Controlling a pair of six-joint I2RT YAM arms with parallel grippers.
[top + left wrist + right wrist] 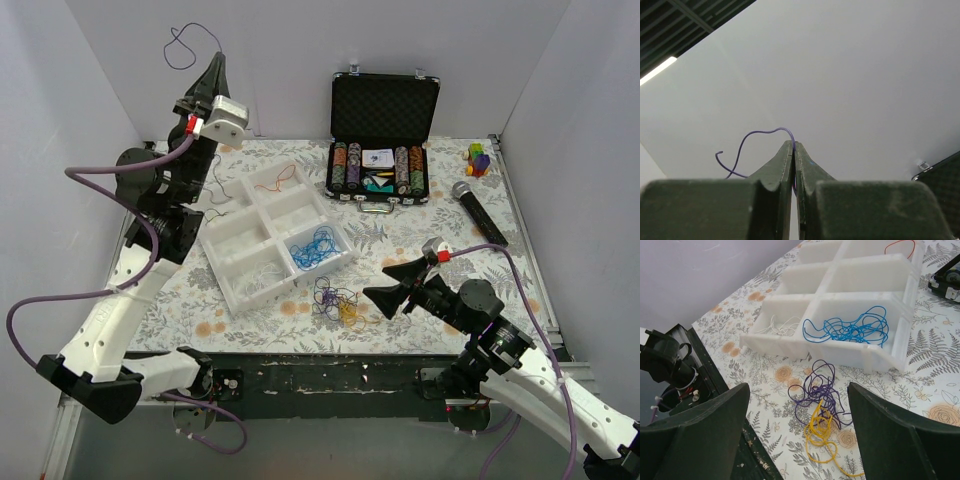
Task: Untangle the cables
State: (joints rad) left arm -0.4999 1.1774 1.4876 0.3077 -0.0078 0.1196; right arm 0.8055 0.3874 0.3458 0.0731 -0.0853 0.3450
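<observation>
In the top view, the left gripper (216,68) stood high over the far left part of the flower-patterned table (400,230). Its fingers were pressed together on a thin purple cable (190,42), which curled above them.

The right gripper (386,283) was spread wide, well above the table, just beside a small tangle of purple and yellow cables (337,300). Near this tangle was a white plastic compartment tray (232,262) with blue cables (318,247) in one near compartment and a red cable (283,177) in a far one.

In the left wrist view, the left gripper (792,149) pinched the thin purple cable (760,133) at its tips.

In the right wrist view, the right gripper (797,390) held nothing. The tangle of purple and yellow cables (820,400) lay on the table between its fingers (touching neither). Thin white cables (781,326) lay in the compartment beside the blue cables (850,329).
</observation>
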